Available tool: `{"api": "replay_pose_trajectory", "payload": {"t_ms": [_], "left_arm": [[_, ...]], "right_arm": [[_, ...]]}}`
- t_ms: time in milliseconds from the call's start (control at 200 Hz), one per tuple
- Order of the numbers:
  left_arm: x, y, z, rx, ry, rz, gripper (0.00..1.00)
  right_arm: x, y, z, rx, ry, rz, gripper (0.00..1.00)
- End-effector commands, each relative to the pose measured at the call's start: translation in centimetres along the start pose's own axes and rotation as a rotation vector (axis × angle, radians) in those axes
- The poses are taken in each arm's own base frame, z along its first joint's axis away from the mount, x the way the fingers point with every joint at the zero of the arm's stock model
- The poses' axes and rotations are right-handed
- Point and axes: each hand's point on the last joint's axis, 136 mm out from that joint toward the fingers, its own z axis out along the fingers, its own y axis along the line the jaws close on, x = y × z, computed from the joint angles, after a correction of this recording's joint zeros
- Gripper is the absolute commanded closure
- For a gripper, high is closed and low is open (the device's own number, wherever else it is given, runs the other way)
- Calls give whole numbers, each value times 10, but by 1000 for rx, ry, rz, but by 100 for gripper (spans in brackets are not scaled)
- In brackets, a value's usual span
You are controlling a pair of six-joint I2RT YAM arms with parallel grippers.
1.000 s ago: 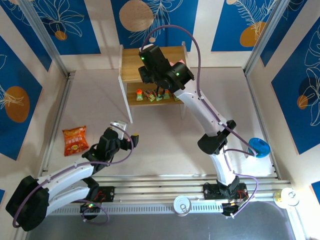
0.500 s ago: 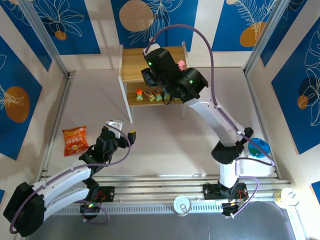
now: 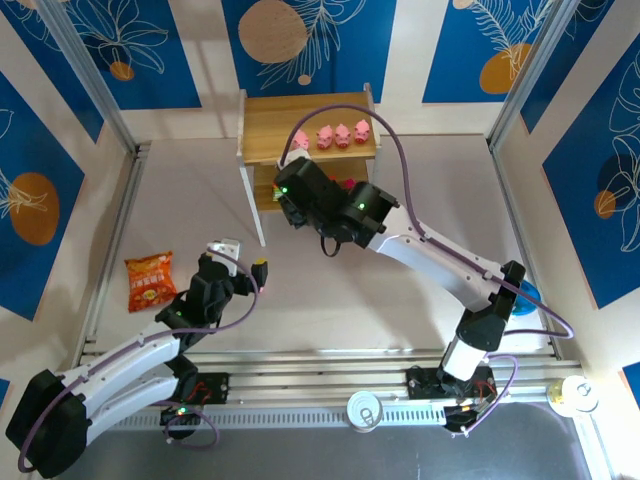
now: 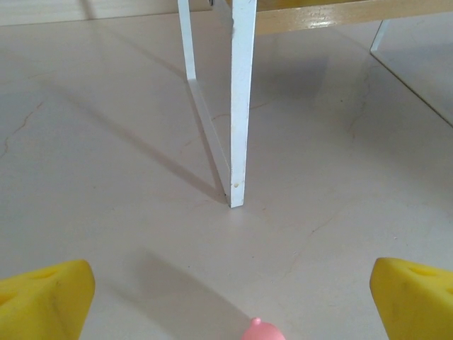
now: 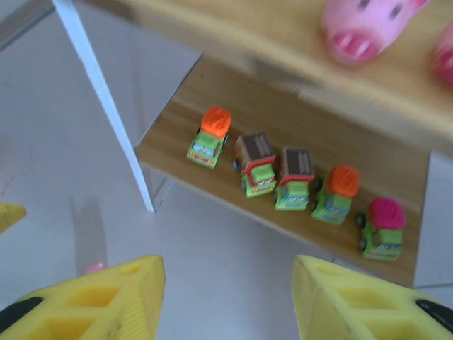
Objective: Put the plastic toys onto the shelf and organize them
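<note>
The shelf point(image 3: 262, 118) stands at 12 o'clock on the table point(image 3: 330, 290), a two-tier piece of light wood on thin white legs. The toys on it are sorted by kind. Four pink pigs point(image 3: 331, 134) line the front of the top board with their snouts to the front. Five toy trucks point(image 5: 296, 177) sit close side by side in a row along the lower board. The pigs are smooth, rounded, glossy plastic. The trucks are blocky, with yellow-green cabs, tiny wheels and tops that run orange, brown-red, brown-red, orange, pink.

The right arm's fingers point(image 5: 106, 297) are chunky yellow wedges with moulded hollows. They hang released just in front of the lower tier with nothing between them, so I judge the truck row complete.

The left arm's fingers point(image 4: 42, 297) are spread wide and low over the table near 7 o'clock, facing a white shelf leg. A small pink rounded thing point(image 4: 262, 330) peeks up at the bottom edge between them and touches neither. It is probably a fifth pig lying on the table, and the wide spread would suit closing round a bulbous body. The bare board on the 9 o'clock side of the pig row leaves room for it.

A crinkly orange snack bag point(image 3: 150, 281) lies apart at 8 o'clock.
</note>
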Motion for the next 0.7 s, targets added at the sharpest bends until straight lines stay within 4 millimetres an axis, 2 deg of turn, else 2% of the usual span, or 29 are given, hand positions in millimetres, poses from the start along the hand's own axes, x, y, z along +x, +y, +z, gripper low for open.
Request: {"api": "replay_pose_trajectory", "payload": {"t_ms": [0,260,695], "left_arm": [[4,11,-1,-41,10,-27,0],[6,21,-1,-66,17,-63,0],[12,42,-3,-120,28,-151,0]], "right_arm": [[-1,6,-9,-35,-38,94,49],[37,28,10,-73,41,125,49],[89,73,48,-126,156,180,50]]}}
